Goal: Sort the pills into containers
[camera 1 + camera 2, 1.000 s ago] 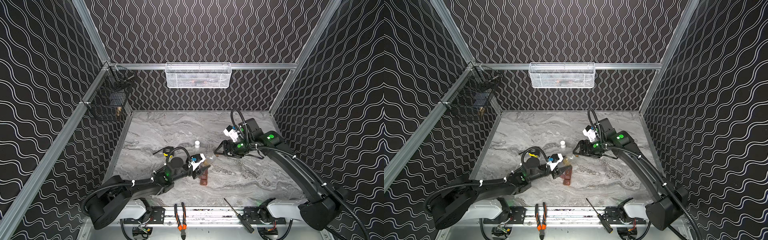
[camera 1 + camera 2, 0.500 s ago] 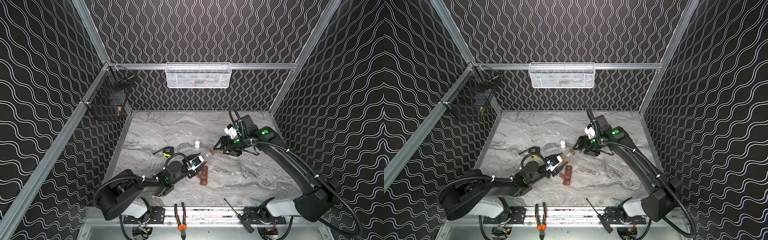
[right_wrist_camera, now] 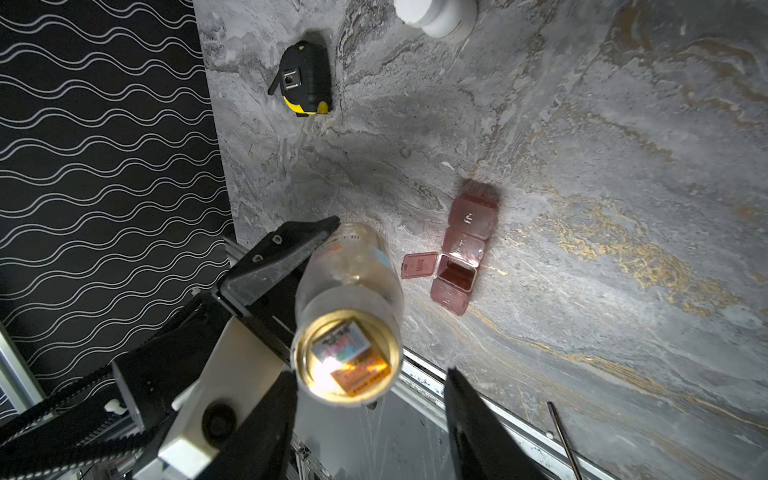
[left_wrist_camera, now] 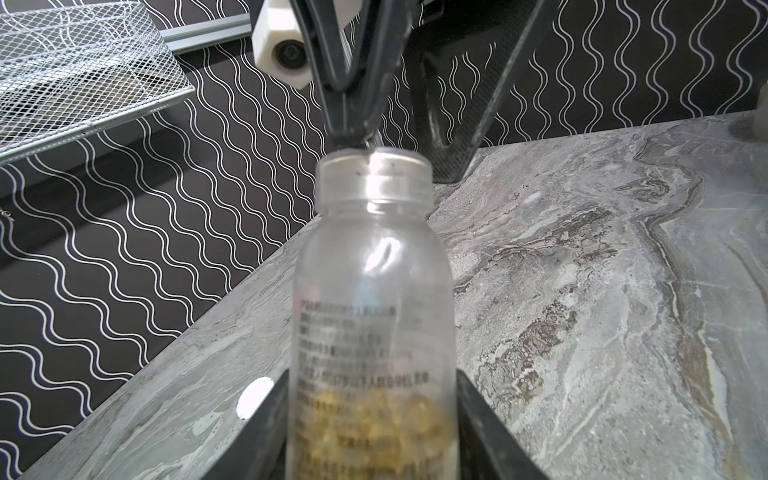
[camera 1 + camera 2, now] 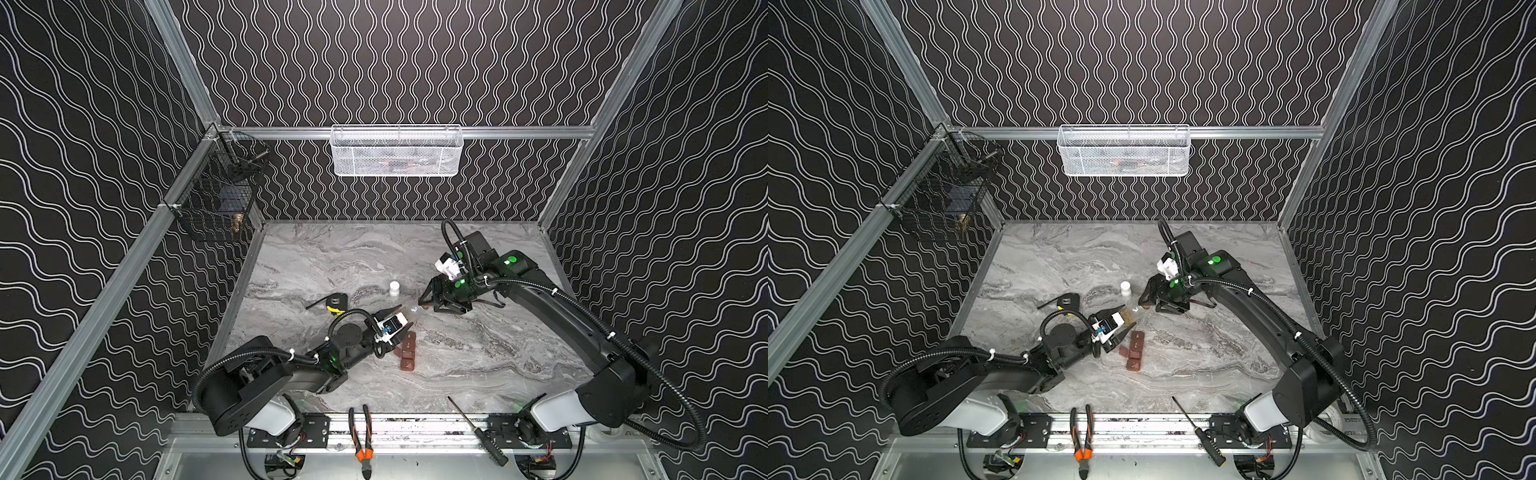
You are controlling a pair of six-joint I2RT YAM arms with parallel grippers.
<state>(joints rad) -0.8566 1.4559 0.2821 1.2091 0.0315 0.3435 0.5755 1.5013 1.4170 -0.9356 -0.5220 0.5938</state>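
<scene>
Ok so, going left to right: a black-and-yellow tape measure [image 5: 337, 300] sits off to the left on the grey marble-look table [image 5: 478, 365], not part of this job. Next, the left gripper [image 4: 372, 386] is clamped round the body of a clear plastic bottle [image 4: 370, 266], cap on, tipped with its mouth toward the other arm. The yellowish pills [image 4: 374, 419] are piled at the bottom end, nowhere near the neck. Just beside that gripper lies the dark reddish-brown plastic strip of four square compartments [image 3: 461, 257], flat on the table. One lid [image 3: 419, 266] is flipped open and that compartment looks empty, the other three are shut. A small white round bottle, cap [image 5: 394, 287] on, stands further back. Then the right gripper [image 3: 369, 372], jaws apart, a finger either side of the bottle mouth, gripping nothing.

My read is it's after the bottle's cap, to take it off. To do that well I'd hold the bottle steady, set the jaws to fit round the cap, and close on it dead centre. Bump the cap and the bottle probably twists in the grip. Once the cap's off, one pill only, then over to the open compartment
</scene>
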